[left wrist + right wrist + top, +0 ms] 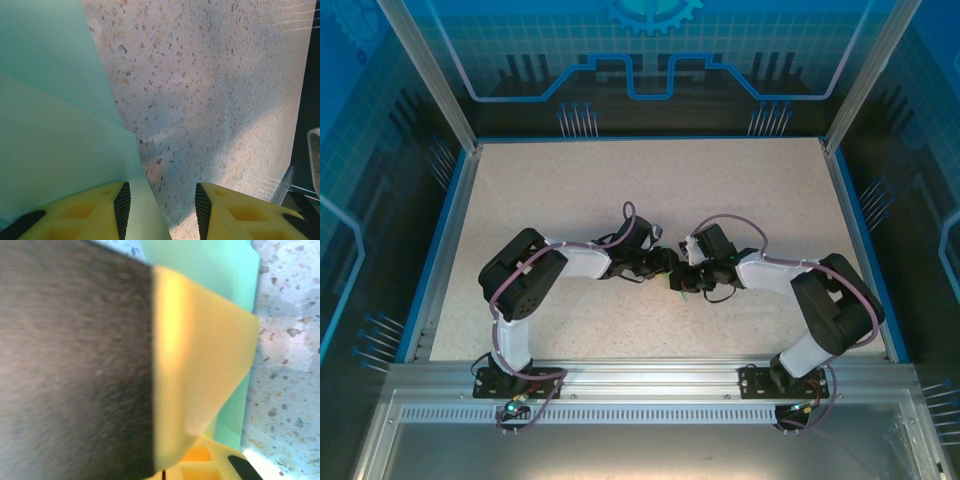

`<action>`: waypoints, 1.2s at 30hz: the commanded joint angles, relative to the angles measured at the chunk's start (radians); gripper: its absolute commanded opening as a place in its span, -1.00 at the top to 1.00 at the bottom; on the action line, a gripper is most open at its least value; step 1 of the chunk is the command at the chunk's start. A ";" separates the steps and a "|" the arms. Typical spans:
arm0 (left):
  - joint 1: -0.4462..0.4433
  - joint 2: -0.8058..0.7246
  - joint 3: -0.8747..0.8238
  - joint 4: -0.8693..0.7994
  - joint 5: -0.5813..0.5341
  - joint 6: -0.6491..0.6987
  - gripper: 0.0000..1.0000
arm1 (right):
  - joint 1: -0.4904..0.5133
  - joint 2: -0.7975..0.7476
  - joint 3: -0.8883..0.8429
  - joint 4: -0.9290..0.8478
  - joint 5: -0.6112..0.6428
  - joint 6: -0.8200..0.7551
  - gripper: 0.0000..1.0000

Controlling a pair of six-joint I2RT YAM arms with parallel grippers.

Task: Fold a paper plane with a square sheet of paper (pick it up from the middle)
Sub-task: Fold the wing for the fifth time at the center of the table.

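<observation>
The mint-green sheet of paper point(50, 125) lies folded in layers on the speckled table, and its slanted edge runs under my left gripper's left finger. My left gripper point(162, 200) stands open over that edge, with paper and bare table showing in the gap. Both grippers meet at mid-table, the left gripper point(665, 262) against the right gripper point(688, 272), with a green sliver of paper point(676, 287) just below them. My right gripper point(165, 474) is shut, jaws together. The paper point(225, 270) reaches down to its fingers, but a blurred dark and yellow shape hides whether they pinch it.
The speckled table point(570, 190) has a blue rim, with transparent enclosure walls around it. The aluminium rail carrying both arm bases point(640, 378) runs along the near edge. Open tabletop lies behind and to either side of the arms.
</observation>
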 commanded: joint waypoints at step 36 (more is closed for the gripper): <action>0.005 0.075 0.023 -0.067 -0.008 0.029 0.18 | -0.046 -0.062 -0.232 -0.087 -0.040 -0.026 0.79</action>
